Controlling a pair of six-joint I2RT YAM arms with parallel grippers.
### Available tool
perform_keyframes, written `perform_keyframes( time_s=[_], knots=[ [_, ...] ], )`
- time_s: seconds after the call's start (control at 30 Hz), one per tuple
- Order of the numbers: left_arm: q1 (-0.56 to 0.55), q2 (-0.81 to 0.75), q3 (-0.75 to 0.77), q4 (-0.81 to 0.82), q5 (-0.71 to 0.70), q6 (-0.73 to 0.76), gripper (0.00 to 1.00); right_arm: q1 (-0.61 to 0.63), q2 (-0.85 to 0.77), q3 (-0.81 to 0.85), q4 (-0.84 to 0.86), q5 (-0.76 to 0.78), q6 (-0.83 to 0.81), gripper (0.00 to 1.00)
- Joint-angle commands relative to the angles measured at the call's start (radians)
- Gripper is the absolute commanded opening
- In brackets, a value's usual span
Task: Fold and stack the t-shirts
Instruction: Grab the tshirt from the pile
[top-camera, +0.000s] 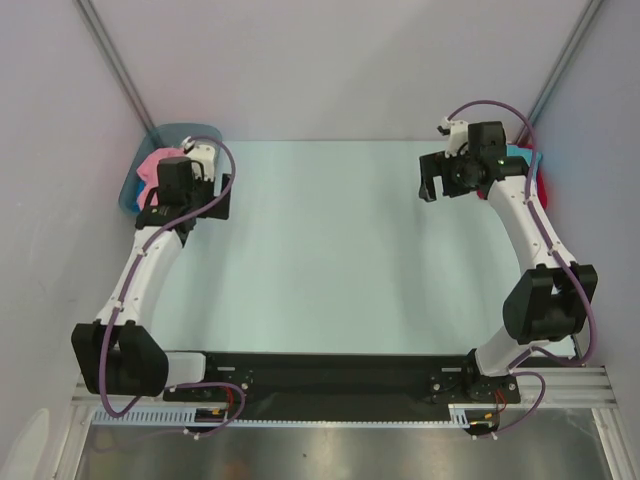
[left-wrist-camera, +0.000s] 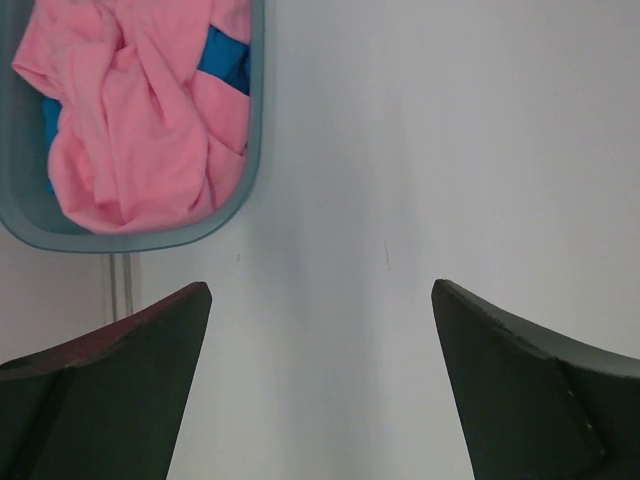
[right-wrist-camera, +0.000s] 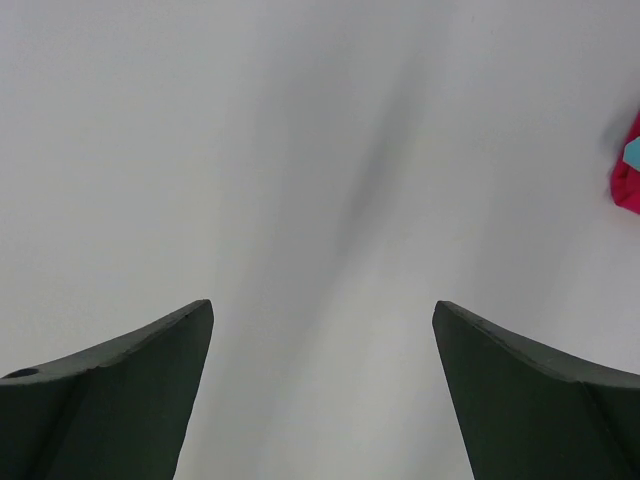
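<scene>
Crumpled pink tee (left-wrist-camera: 130, 130), blue tee (left-wrist-camera: 225, 60) mostly hidden

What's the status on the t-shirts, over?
Left gripper open, empty, near tub. Right gripper open, empty, above table. Pink t-shirt bunched in tub over blue t-shirt; red t-shirt far right. Nothing in the way.

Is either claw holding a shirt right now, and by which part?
Nothing is held. The left gripper and right gripper are both open and empty; the pink t-shirt lies crumpled in the tub.
</scene>
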Motion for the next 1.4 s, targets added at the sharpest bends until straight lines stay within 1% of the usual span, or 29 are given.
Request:
perform_keyframes(
  time_s=[0.0,0.07,0.1,0.13,0.17,0.2,0.23,0.27,0.3,0.33,0.37,0.4,0.43,0.47,0.5,0.53,0.57,0.6,0.63,0.73,0.83,0.97,1.03,1.1,1.17,1.23,1.33,1.37],
  knots=[
    [0.004,-0.041,0.058,0.049,-0.094,0.032,1.00,0.014,-0.028,0.000,0.010,0.008,0.001,1.00],
    [0.003,-0.046,0.055,0.046,-0.043,0.148,1.00,0.015,-0.034,-0.003,-0.042,-0.042,-0.113,1.00],
    [0.000,-0.047,0.052,0.055,-0.045,0.322,1.00,0.018,-0.039,0.000,-0.080,-0.135,-0.166,1.00],
    [-0.003,-0.047,0.030,0.084,-0.074,0.389,1.00,0.026,-0.045,-0.003,-0.131,-0.157,-0.248,1.00],
    [-0.005,-0.043,0.005,0.239,-0.213,0.448,1.00,0.035,-0.048,-0.018,-0.130,-0.135,-0.252,1.00],
    [-0.005,-0.032,-0.018,0.338,-0.282,0.552,1.00,0.053,-0.047,-0.018,-0.127,-0.074,-0.255,1.00],
    [-0.002,0.029,-0.027,0.421,-0.338,0.597,1.00,0.054,-0.033,-0.015,-0.127,-0.063,-0.249,1.00],
    [0.004,0.069,-0.005,0.492,-0.382,0.630,1.00,0.052,-0.024,-0.006,-0.131,-0.059,-0.241,1.00],
    [0.021,0.127,0.035,0.476,-0.419,0.644,1.00,0.046,-0.016,0.008,-0.130,-0.046,-0.229,1.00],
    [0.033,0.179,0.151,0.427,-0.421,0.617,1.00,0.044,-0.001,0.014,-0.131,-0.053,-0.224,1.00],
    [0.035,0.298,0.231,0.261,-0.407,0.570,1.00,0.043,0.009,0.020,-0.134,-0.058,-0.224,1.00],
    [0.085,0.356,0.314,0.173,-0.344,0.462,1.00,0.043,0.015,0.028,-0.142,-0.068,-0.230,1.00],
    [0.102,0.410,0.476,0.097,-0.311,0.401,1.00,0.044,0.018,0.033,-0.156,-0.073,-0.240,1.00],
    [0.121,0.524,0.556,-0.038,-0.273,0.340,1.00,0.050,0.019,0.034,-0.158,-0.076,-0.256,1.00],
    [0.150,0.575,0.636,-0.107,-0.215,0.248,1.00,0.054,0.018,0.030,-0.158,-0.064,-0.261,1.00],
    [0.159,0.630,0.784,-0.168,-0.120,0.218,1.00,0.055,0.013,0.023,-0.142,-0.052,-0.263,1.00],
    [0.165,0.678,0.851,-0.264,-0.078,0.200,1.00,0.060,0.004,0.022,-0.133,-0.040,-0.261,1.00],
    [0.167,0.761,0.909,-0.296,-0.068,0.172,1.00,0.060,0.001,0.020,-0.128,-0.021,-0.264,1.00],
    [0.168,0.795,0.996,-0.349,-0.036,0.168,1.00,0.061,-0.004,0.017,-0.125,-0.016,-0.270,1.00],
    [0.168,0.908,1.144,-0.443,-0.016,0.145,1.00,0.064,-0.023,-0.001,-0.113,0.008,-0.287,1.00],
    [0.168,0.973,1.198,-0.489,0.007,0.135,0.99,0.066,-0.043,-0.024,-0.102,0.040,-0.303,1.00],
    [0.167,0.994,1.160,-0.492,0.030,0.128,0.93,0.067,-0.071,-0.062,-0.087,0.059,-0.303,1.00],
    [0.168,1.002,1.126,-0.491,-0.001,0.111,0.91,0.069,-0.089,-0.079,-0.088,0.059,-0.306,1.00],
    [0.171,1.011,1.114,-0.491,-0.050,0.094,0.88,0.070,-0.099,-0.096,-0.085,0.065,-0.313,1.00],
    [0.174,1.005,1.102,-0.473,-0.080,0.080,0.88,0.070,-0.102,-0.101,-0.085,0.071,-0.321,1.00],
    [0.176,1.007,1.100,-0.462,-0.146,0.077,0.87,0.070,-0.103,-0.105,-0.082,0.076,-0.321,1.00],
    [0.181,1.016,1.100,-0.446,-0.209,0.086,0.83,0.070,-0.103,-0.107,-0.076,0.070,-0.316,1.00],
    [0.181,1.019,1.097,-0.445,-0.215,0.088,0.79,0.072,-0.105,-0.107,-0.075,0.066,-0.316,1.00]
  ],
)
